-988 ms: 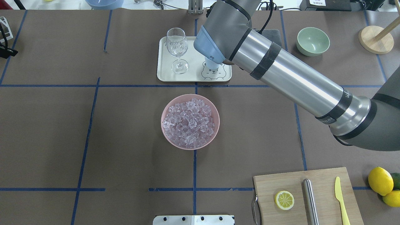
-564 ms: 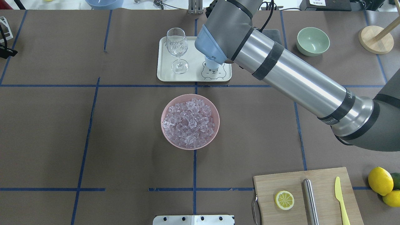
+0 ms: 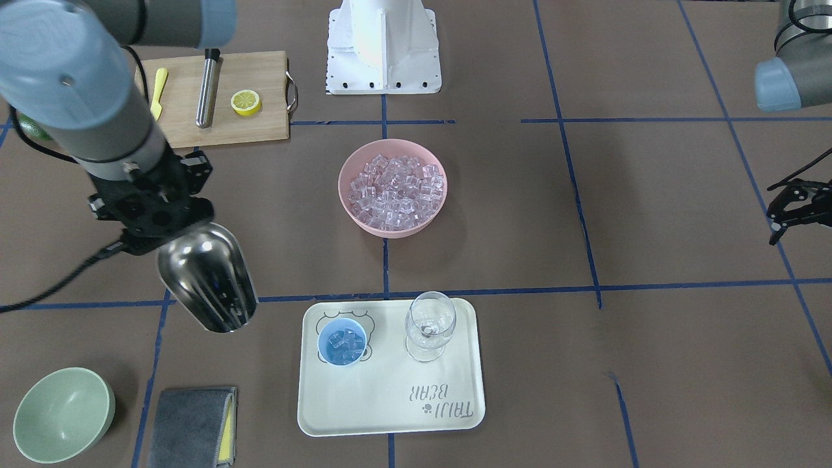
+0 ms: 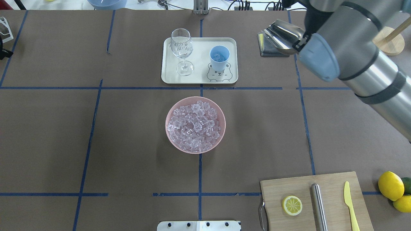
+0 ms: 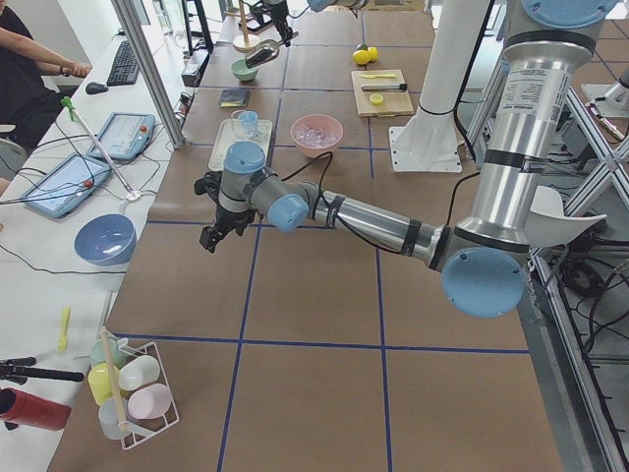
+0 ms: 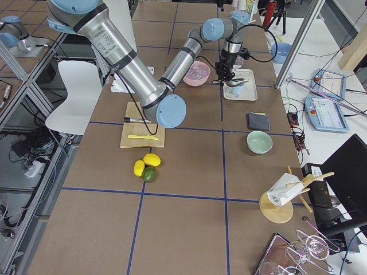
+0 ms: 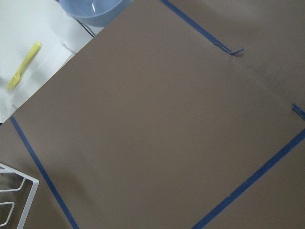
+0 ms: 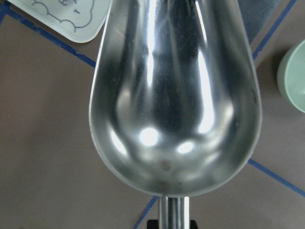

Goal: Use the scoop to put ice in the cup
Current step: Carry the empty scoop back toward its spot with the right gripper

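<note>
1. right arm swings off the tray (image 4: 200,48) and out to the robot's right, and the cup (image 4: 219,64), hidden under it a second ago, is in plain sight!
2. cup looks small, light blue, upright on the tray beside the wine glass (image 4: 182,48), with clear ice (image 3: 344,340) cubes inside.
3. right gripper (image 3: 159,229) pinches the scoop (image 3: 207,278) by its thin handle; the shiny trough hangs off the tray's side, near the grey cloth (image 3: 188,426).
4. pink bowl (image 3: 348,203) sits where it was, heaped with ice.
5. left gripper (image 3: 786,211) is far off, jaws spread.
</note>
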